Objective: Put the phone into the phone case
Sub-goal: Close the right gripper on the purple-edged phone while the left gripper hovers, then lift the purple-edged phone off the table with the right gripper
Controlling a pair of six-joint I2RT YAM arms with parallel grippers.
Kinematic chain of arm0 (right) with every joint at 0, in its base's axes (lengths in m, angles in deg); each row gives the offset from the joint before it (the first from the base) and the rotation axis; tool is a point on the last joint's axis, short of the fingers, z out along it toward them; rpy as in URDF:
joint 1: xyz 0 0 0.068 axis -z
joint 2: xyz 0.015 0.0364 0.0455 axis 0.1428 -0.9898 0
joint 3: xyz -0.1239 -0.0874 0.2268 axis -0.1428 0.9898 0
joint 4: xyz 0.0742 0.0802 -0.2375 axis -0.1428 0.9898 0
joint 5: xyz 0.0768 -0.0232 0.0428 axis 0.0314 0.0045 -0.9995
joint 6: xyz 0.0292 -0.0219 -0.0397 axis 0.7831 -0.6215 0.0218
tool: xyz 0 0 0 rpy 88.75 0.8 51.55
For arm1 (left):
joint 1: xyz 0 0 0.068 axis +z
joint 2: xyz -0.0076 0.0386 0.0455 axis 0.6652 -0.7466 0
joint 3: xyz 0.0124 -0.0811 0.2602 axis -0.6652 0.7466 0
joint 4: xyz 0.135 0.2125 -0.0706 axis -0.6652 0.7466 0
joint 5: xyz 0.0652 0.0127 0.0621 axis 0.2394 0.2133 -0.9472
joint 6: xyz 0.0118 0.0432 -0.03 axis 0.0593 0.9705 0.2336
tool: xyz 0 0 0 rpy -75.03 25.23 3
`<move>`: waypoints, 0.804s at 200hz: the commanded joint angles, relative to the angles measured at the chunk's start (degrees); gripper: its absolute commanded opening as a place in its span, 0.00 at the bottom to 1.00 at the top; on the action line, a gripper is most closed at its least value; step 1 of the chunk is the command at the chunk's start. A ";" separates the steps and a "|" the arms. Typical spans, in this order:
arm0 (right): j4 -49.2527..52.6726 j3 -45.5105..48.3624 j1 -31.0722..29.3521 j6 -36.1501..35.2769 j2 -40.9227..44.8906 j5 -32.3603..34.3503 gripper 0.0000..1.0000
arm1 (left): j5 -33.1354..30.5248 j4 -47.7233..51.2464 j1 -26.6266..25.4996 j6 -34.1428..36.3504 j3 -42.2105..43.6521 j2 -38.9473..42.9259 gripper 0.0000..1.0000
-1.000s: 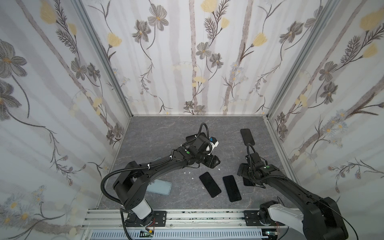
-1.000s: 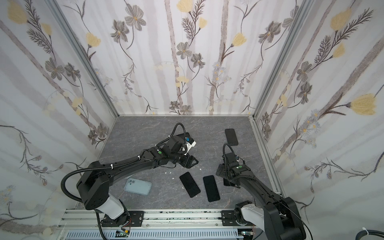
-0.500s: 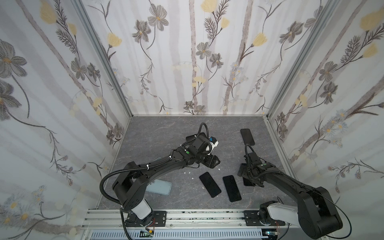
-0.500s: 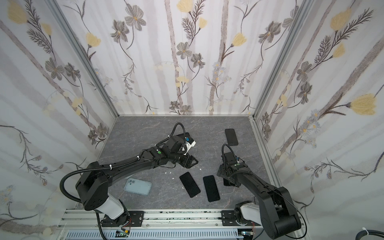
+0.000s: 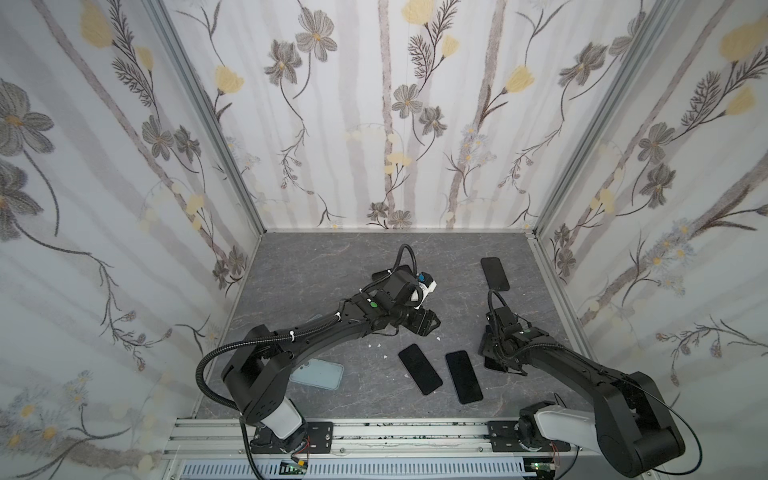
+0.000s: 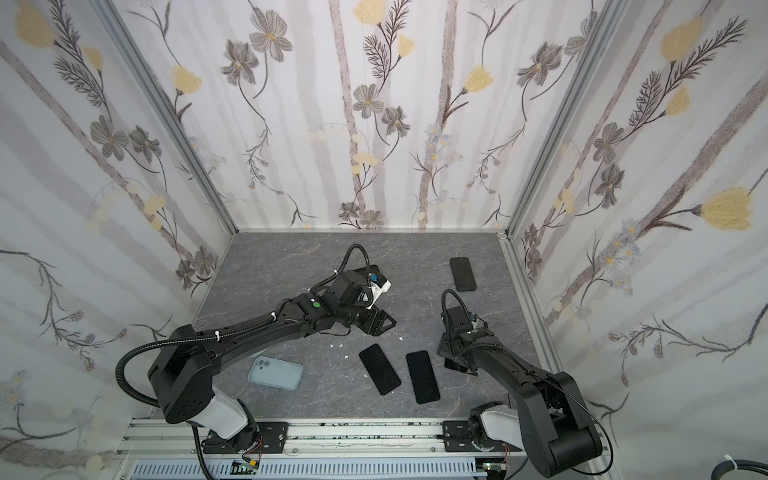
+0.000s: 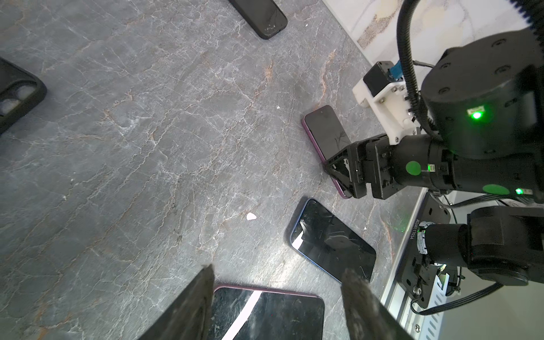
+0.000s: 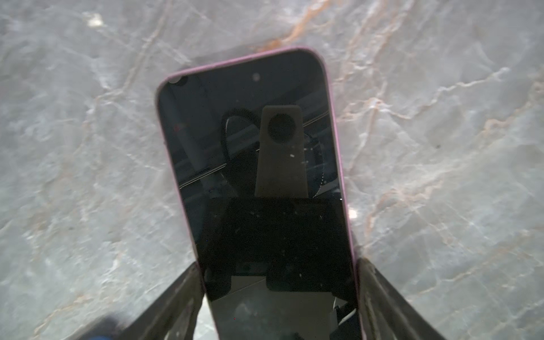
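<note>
Across grey tabletop (image 5: 316,266), four dark-screened phones (image 5: 419,369), left fingers (image 7: 190,307) apart, empty, right fingers (image 8: 374,290) flanking one pink-edged phone (image 8: 253,164), grip unclear.

Left arm (image 5: 324,332) stretched forward, left gripper (image 7: 279,270) gaping, right arm (image 5: 573,370) folded low, right gripper (image 8: 279,268) angled downward

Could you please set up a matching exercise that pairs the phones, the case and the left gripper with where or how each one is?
Things:
1. pink-rimmed phone
2. blue-rimmed phone
3. black phone case
4. left gripper

States:
A. open, holding nothing
B. empty, camera cutouts open
C. between the fingers of the right gripper
D. screen up on the table, touched by no gripper

Pairs: 1-C, 2-D, 3-B, 4-A.
</note>
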 commanded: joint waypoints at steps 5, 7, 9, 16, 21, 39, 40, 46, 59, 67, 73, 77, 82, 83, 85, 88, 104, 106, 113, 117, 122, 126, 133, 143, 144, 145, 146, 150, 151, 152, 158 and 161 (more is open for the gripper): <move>-1.71 -0.15 -2.00 0.62 -2.33 -9.06 0.83 | 0.19 -0.10 0.04 0.16 -0.44 0.27 0.68; -1.68 -0.22 -2.17 0.64 -2.52 -8.96 0.83 | 0.15 -0.10 0.03 0.16 -0.40 0.34 0.68; -1.67 -0.26 -2.28 0.60 -2.69 -8.87 0.84 | 0.18 -0.10 0.05 0.16 -0.41 0.36 0.68; -1.58 -0.36 -2.55 0.62 -3.22 -8.45 0.85 | 0.09 -0.11 0.04 0.21 -0.39 0.41 0.68; -1.58 -0.40 -2.64 0.62 -3.58 -8.24 0.85 | 0.03 -0.10 0.00 0.24 -0.43 0.45 0.68; -2.69 -0.17 -2.79 0.65 -4.28 -8.82 0.85 | -0.39 0.08 -0.01 0.50 -0.38 0.59 0.68; -2.75 -0.10 -2.81 0.65 -4.32 -8.91 0.85 | -0.48 0.08 0.02 0.51 -0.37 0.61 0.68; -3.51 0.16 -2.82 0.59 -4.28 -9.60 0.84 | -0.56 0.14 -0.02 0.64 -0.44 0.63 0.69; -4.62 0.49 -2.77 0.73 -4.04 -10.81 0.82 | -0.72 0.16 0.02 0.69 -0.37 0.69 0.69; -4.62 0.59 -2.83 0.86 -3.99 -11.25 0.81 | -0.73 0.11 0.00 0.70 -0.36 0.65 0.69; -4.24 0.50 -2.84 1.05 -3.80 -11.30 0.80 | -0.64 0.08 0.00 0.69 -0.33 0.70 0.69; -3.88 0.50 -2.83 1.26 -3.75 -11.30 0.80 | -0.61 0.08 0.06 0.69 -0.34 0.71 0.69; -3.36 0.46 -2.82 1.39 -3.66 -11.30 0.80 | -0.62 0.12 -0.01 0.65 -0.37 0.70 0.69; -3.26 0.43 -2.87 1.41 -3.62 -11.30 0.80 | -0.64 0.10 -0.02 0.67 -0.36 0.71 0.69; -3.08 0.41 -2.91 1.45 -3.61 -11.30 0.80 | -0.65 0.11 0.04 0.64 -0.36 0.71 0.69; -2.72 0.40 -2.97 1.60 -3.56 -11.36 0.80 | -0.65 0.16 0.02 0.69 -0.41 0.65 0.69; -1.48 0.61 -3.47 2.19 -2.60 -11.36 0.80 | -0.69 0.14 -0.02 0.69 -0.43 0.80 0.69; -1.43 0.65 -3.52 2.28 -2.47 -11.38 0.81 | -0.66 0.16 -0.03 0.69 -0.31 0.98 0.69; -1.41 0.82 -3.87 2.64 -1.90 -11.42 0.82 | -0.81 0.08 0.03 0.67 -0.25 1.02 0.69; -1.47 0.98 -4.01 2.78 -1.63 -11.47 0.84 | -0.78 0.00 0.04 0.67 -0.19 1.00 0.69; -1.57 1.13 -4.13 2.99 -1.28 -11.40 0.85 | -0.81 -0.01 0.02 0.65 -0.19 1.00 0.69; -1.63 1.25 -4.22 3.14 -1.18 -11.38 0.85 | -0.75 -0.09 0.01 0.61 -0.18 1.01 0.69; -1.75 1.32 -4.29 3.32 -0.98 -11.33 0.85 | -0.70 -0.14 -0.03 0.48 -0.11 1.03 0.69; -1.97 1.26 -4.39 3.37 -1.02 -11.46 0.84 | -0.49 -0.18 0.02 0.43 -0.10 0.82 0.69; -2.01 1.21 -4.37 3.37 -1.07 -11.49 0.84 | -0.44 -0.18 0.04 0.43 -0.10 0.81 0.69; -2.02 1.20 -4.44 3.37 -1.09 -11.48 0.84 | -0.42 -0.18 0.05 0.43 -0.10 0.81 0.69; -2.06 1.15 -4.47 3.37 -1.10 -11.52 0.84 | -0.45 -0.18 0.01 0.43 -0.14 0.80 0.69; -2.17 1.05 -4.49 3.37 -1.19 -11.63 0.83 | -0.34 -0.18 0.04 0.35 -0.10 0.78 0.69; -2.19 1.08 -4.54 3.37 -1.19 -11.64 0.83 | -0.37 -0.23 0.05 0.34 -0.10 0.75 0.69; -2.19 1.09 -4.57 3.37 -1.24 -11.69 0.83 | -0.29 -0.25 0.01 0.34 -0.10 0.77 0.69; -2.20 0.93 -4.72 3.40 -1.44 -11.73 0.82 | -0.24 -0.19 0.06 0.32 -0.14 0.64 0.69; -2.20 0.85 -4.74 3.37 -1.53 -11.73 0.82 | -0.26 -0.18 0.06 0.34 -0.18 0.71 0.69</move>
